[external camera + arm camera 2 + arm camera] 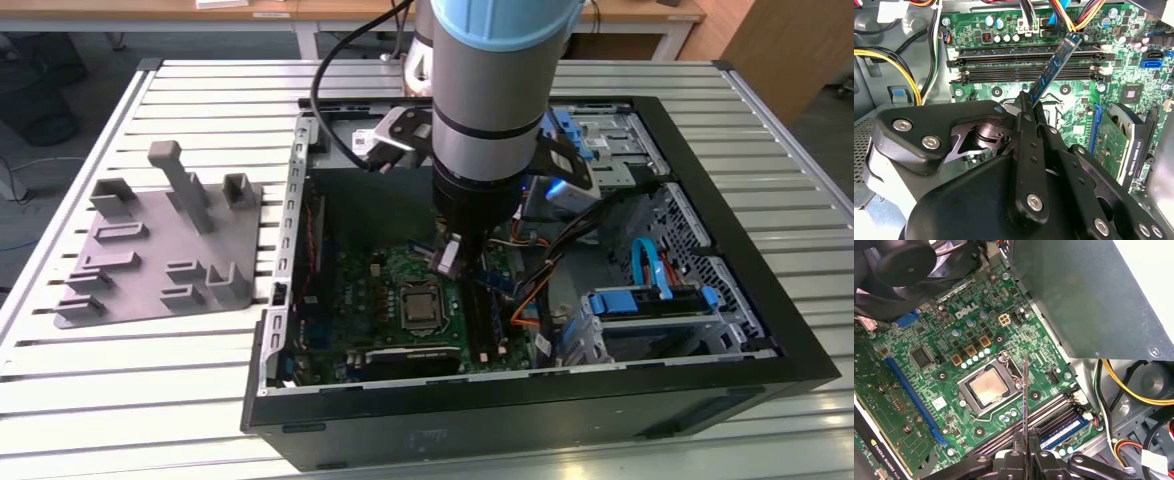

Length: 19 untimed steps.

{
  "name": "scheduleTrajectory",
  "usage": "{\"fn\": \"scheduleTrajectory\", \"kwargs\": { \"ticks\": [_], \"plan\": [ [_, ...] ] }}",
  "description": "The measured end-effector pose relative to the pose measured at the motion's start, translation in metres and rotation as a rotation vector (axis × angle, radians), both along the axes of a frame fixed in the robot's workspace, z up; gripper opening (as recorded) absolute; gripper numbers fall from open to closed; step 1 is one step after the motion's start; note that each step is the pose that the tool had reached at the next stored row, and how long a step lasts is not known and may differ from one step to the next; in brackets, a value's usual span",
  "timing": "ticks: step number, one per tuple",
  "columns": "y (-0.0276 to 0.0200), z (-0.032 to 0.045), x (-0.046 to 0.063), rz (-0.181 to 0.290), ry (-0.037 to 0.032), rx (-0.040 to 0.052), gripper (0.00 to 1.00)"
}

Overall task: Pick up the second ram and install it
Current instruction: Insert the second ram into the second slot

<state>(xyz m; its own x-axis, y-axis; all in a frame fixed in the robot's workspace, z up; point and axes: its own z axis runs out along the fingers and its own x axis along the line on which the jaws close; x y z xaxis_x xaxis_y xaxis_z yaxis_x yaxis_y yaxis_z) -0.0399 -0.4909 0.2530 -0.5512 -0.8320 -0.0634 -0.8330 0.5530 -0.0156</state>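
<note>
So, exterior view, arm (494, 90): reaches down into the open PC case (534, 420), which sits on the slatted bench (200, 400).
Exterior view, fingers (449, 258): low over the green motherboard (387, 290), close to the CPU socket area.
Exterior view, grey tray (160, 250): on the bench to the exterior view's left of the case, well apart from the arm.
Second wrist view, fingers (1026, 130): clenched on the near end of the second ram (1053, 65), pinching its flat sides.
Second wrist view, second ram: blue board, tilted, with its far end over the black memory slots (994, 63). Can't tell if it touches them, and it isn't seated in one.
First wrist view, second ram (1025, 390): edge-on, just a thin line coming out of the fingers (1013, 460), crossing the slots toward the CPU socket (989, 387).
First wrist view, seated stick (1064, 432): another blue stick sits in the outermost slot, just beside the held one.
</note>
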Motion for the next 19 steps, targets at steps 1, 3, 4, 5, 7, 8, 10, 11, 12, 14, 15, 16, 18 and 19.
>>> {"fn": "scheduleTrajectory", "kwargs": {
  "ticks": [1, 3, 4, 5, 7, 8, 10, 11, 12, 14, 15, 16, 18, 19],
  "plan": [
    [0.0, 0.0, 0.0, -0.004, 0.0, -0.0001, 0.14],
    [0.0, 0.0, 0.0, -0.012, 0.0, -0.0002, 0.14],
    [0.0, 0.0, 0.0, -0.017, 0.0, -0.0003, 0.14],
    [0.0, 0.0, 0.0, -0.021, 0.0, -0.0004, 0.14],
    [0.0, 0.0, 0.0, -0.029, 0.0, -0.0006, 0.14],
    [0.0, 0.0, 0.0, -0.033, 0.0, -0.0008, 0.14],
    [0.0, 0.0, 0.0, -0.041, 0.0, -0.001, 0.14],
    [0.0, -0.0001, 0.0, -0.045, 0.0, -0.0011, 0.14],
    [0.0, -0.0001, 0.0, -0.049, 0.0, -0.0013, 0.14],
    [0.0, -0.0001, 0.0, -0.057, 0.0, -0.0016, 0.14],
    [0.0, -0.0001, 0.0, -0.06, 0.0, -0.0017, 0.14],
    [0.0, -0.0001, 0.0, -0.064, 0.0, -0.0019, 0.14],
    [0.0, -0.0001, 0.0, -0.071, 0.0, -0.0024, 0.14],
    [0.0, -0.0001, 0.0, -0.074, 0.0, -0.0026, 0.14]
  ]
}}
